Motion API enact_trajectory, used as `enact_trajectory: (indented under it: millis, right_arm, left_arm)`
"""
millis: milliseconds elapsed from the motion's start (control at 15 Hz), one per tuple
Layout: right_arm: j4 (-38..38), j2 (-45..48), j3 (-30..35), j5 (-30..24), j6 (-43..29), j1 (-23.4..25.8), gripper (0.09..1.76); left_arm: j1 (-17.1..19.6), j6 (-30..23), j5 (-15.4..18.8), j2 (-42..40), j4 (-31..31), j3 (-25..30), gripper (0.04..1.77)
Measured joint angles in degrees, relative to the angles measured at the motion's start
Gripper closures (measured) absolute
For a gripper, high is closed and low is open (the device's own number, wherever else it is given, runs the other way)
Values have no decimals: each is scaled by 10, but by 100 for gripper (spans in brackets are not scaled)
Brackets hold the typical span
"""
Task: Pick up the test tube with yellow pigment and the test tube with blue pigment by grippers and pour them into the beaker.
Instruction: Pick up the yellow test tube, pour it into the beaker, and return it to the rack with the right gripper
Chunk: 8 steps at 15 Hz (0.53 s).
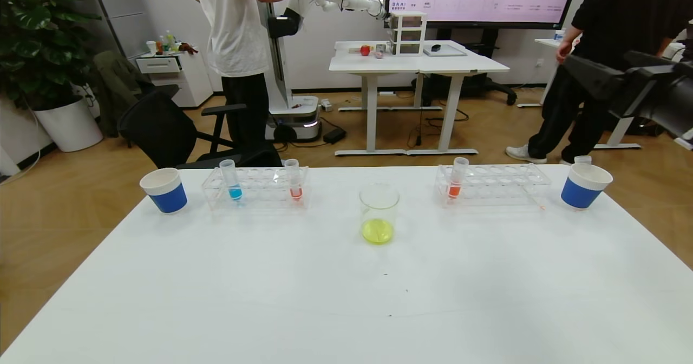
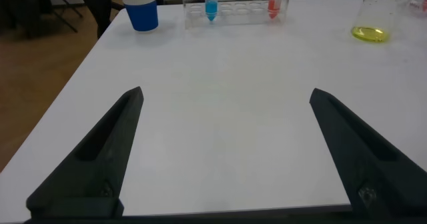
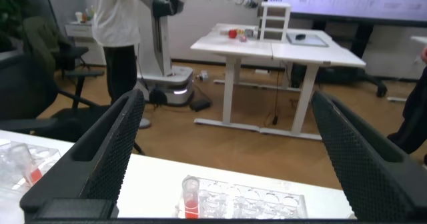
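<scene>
We see the beaker (image 1: 379,213) mid-desk (image 1: 346,299) with yellow liquid pooled in its bottom. To its left a clear rack (image 1: 255,188) holds the blue tube (image 1: 232,179) upright at one end and a red tube (image 1: 294,179) at the other; a blue cup (image 1: 164,190) stands just left of it. To the right, a second rack (image 1: 491,184) holds another red tube (image 1: 457,177), with a second cup (image 1: 583,185) beyond. No yellow tube shows. Our left pincer (image 2: 223,151) hangs released over bare desk, well short of the racks. Our right pincer (image 3: 223,151) is raised, released, above the right rack.
</scene>
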State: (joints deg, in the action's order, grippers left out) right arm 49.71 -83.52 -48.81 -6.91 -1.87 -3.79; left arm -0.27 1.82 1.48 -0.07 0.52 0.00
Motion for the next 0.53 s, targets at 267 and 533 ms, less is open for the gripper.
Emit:
enact_trajectory:
  millis: [267,533]
  right_arm:
    - [-51,201,75,-1,4,9,11]
    - [-174,417,125,-4,45,10,11]
  left_arm:
    - [0,0,0,0,0,0,7]
    - [0,0,0,0,0,0,7]
